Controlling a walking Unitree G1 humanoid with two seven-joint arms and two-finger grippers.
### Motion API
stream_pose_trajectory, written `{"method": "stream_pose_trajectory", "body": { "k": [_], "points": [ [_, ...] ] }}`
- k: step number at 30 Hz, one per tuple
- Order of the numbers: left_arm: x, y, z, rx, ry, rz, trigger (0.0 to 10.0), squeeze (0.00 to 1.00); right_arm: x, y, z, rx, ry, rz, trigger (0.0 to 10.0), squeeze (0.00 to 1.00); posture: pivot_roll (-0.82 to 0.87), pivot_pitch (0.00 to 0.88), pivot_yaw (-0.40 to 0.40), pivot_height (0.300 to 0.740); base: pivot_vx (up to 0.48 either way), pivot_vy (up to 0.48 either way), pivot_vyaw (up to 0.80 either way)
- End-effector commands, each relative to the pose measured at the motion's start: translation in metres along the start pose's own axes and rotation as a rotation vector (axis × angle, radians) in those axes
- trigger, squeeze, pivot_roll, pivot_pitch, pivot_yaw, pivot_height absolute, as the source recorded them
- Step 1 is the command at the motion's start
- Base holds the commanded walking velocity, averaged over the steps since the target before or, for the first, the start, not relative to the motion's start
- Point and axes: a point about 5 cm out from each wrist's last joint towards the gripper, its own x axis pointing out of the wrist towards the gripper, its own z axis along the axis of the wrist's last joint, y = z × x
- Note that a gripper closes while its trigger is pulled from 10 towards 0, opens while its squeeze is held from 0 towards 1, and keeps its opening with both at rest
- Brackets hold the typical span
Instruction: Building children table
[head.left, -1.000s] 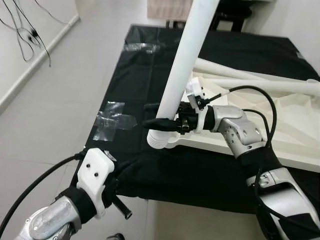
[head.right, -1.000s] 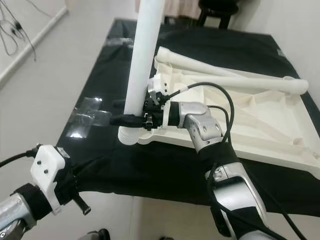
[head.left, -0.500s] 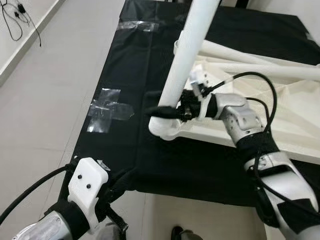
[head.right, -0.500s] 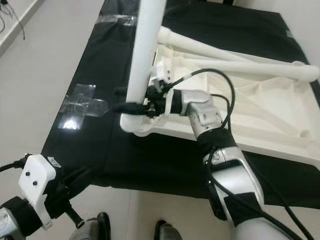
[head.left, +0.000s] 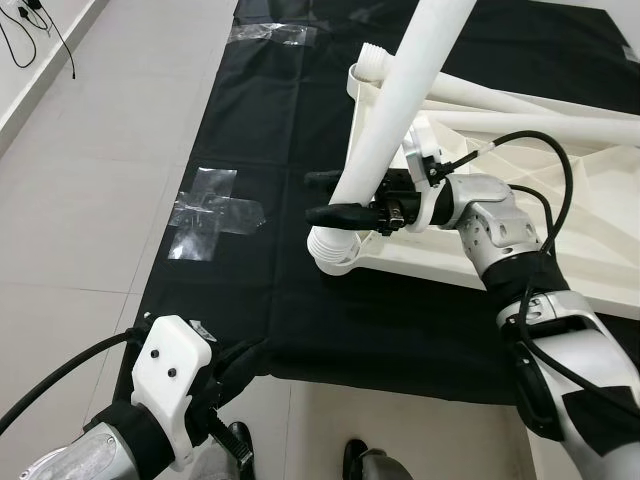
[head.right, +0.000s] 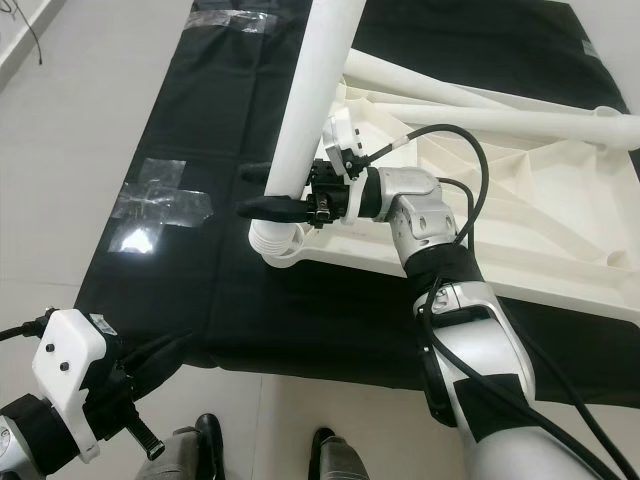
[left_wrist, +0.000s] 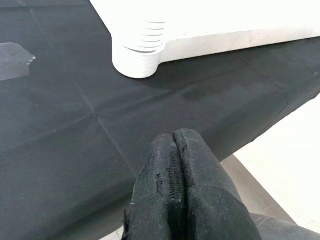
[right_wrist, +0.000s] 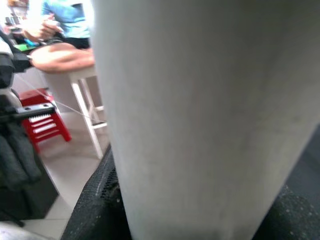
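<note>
The right gripper (head.left: 335, 200) is being held clamped around the white table leg (head.left: 400, 110), its two black fingers (head.left: 335, 213) lying one on each side of the tube just above the ribbed lower end, which is sitting at the corner socket (head.left: 335, 255) of the upturned white tabletop (head.left: 590, 235). The leg is being kept tilted, leaning up and away from the corner, so it is judged not yet squared to the socket. The leg is judged to be a hollow plastic tube: light, stiff and smooth, hence liable to slip or turn between the pads; a low hold near the ribbed end, as is being used now, is judged best for steering it into the socket, since the long free end is acting as a lever. The right arm (head.left: 500, 225) is being reached across the tabletop, forearm level and wrist turned sideways toward the leg. Two more legs (head.right: 520, 115) are lying across the tabletop, which is resting on a black cloth (head.left: 260, 130). The left gripper (left_wrist: 175, 165) is being held low at the cloth's near edge, fingers pressed together on nothing
</note>
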Motion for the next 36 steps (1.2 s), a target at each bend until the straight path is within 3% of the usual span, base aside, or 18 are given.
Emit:
{"method": "stream_pose_trajectory", "body": {
  "k": [1, 6, 9, 18, 25, 36],
  "points": [
    [-0.003, -0.003, 0.001, 0.005, 0.011, -0.014, 10.0, 0.00, -0.005, 0.004, -0.019, 0.057, 0.076, 0.006, 10.0, 0.00, 0.10, 0.400, -0.084, 0.740, 0.000, 0.000, 0.00],
    [-0.003, -0.003, 0.001, 0.004, 0.012, -0.014, 10.0, 0.00, -0.005, 0.003, -0.019, 0.054, 0.081, 0.009, 10.0, 0.00, 0.10, 0.400, -0.084, 0.740, 0.000, 0.000, 0.00],
    [-0.003, -0.002, 0.002, 0.011, 0.012, -0.011, 10.0, 0.00, -0.001, 0.009, -0.027, 0.024, 0.162, 0.075, 10.0, 0.00, 0.11, 0.399, -0.080, 0.740, 0.000, 0.000, 0.00],
    [-0.003, -0.001, 0.003, 0.014, 0.013, -0.008, 10.0, 0.00, 0.005, 0.014, -0.030, -0.013, 0.205, 0.143, 10.0, 0.00, 0.11, 0.398, -0.084, 0.740, 0.000, 0.000, 0.00],
    [-0.004, 0.000, 0.004, 0.015, 0.015, -0.005, 10.0, 0.00, 0.017, 0.033, -0.040, -0.082, 0.279, 0.293, 10.0, 0.00, 0.11, 0.395, -0.078, 0.740, 0.000, 0.000, 0.00],
    [-0.002, -0.001, 0.004, 0.013, 0.016, -0.006, 10.0, 0.00, 0.017, 0.034, -0.040, -0.122, 0.330, 0.315, 10.0, 0.00, 0.10, 0.379, -0.085, 0.740, 0.000, 0.000, 0.00]
  ]
}}
